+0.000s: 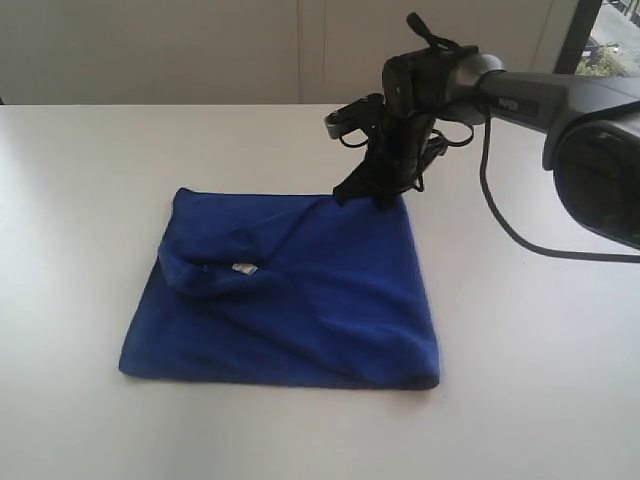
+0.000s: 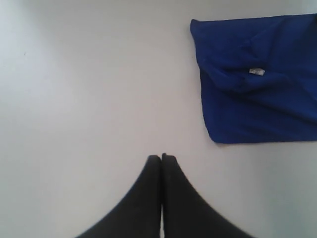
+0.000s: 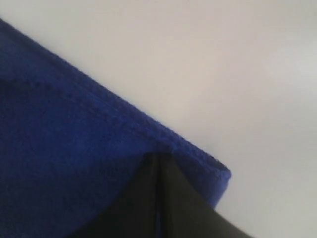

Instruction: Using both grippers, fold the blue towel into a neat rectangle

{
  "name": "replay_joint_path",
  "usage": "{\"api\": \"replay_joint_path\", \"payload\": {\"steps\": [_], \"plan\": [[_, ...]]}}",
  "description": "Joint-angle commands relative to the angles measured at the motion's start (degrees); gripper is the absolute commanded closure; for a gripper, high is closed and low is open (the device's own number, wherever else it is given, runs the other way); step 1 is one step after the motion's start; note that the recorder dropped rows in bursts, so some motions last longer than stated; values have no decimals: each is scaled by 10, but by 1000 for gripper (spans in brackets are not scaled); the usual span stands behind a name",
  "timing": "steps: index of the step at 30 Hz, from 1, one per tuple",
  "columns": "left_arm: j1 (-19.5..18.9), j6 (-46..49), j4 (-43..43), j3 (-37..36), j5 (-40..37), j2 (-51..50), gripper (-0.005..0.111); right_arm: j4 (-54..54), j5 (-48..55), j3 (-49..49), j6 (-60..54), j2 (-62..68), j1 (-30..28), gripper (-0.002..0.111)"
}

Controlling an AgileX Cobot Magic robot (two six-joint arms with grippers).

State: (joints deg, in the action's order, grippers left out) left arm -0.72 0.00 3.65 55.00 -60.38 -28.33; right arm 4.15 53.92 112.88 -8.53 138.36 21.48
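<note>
Presently the blue towel (image 1: 300, 300) lies on the white desk (image 1: 520, 400), roughly rectangular but rumpled. A loose fold bulges near the towel's left edge as the exterior view shows it, and a small white tag (image 1: 243, 268) sits on that fold. The right gripper (image 1: 368, 195) stands at the towel's far right corner, its jaws clenched on the hem there. The cloth rises in a small peak up to them, while the rest of the towel lies rumpled on the desk. In the right wrist view the black fingers (image 3: 133, 198) meet tip to tip over the stitched edge of that corner. The left gripper (image 2: 161, 157) hangs over bare desk, well apart from the towel, its jaws pressed together on nothing.
</note>
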Motion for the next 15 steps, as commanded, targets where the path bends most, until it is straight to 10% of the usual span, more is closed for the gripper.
{"api": "replay_joint_path", "payload": {"steps": [1, 15], "plan": [[-3, 0, 6, -4, -5, 3, 107, 63, 149, -13, 57, 17, -27, 108], [-3, 0, 6, -4, -5, 3, 107, 60, 101, -300, 137, -123, -38, 108]]}}
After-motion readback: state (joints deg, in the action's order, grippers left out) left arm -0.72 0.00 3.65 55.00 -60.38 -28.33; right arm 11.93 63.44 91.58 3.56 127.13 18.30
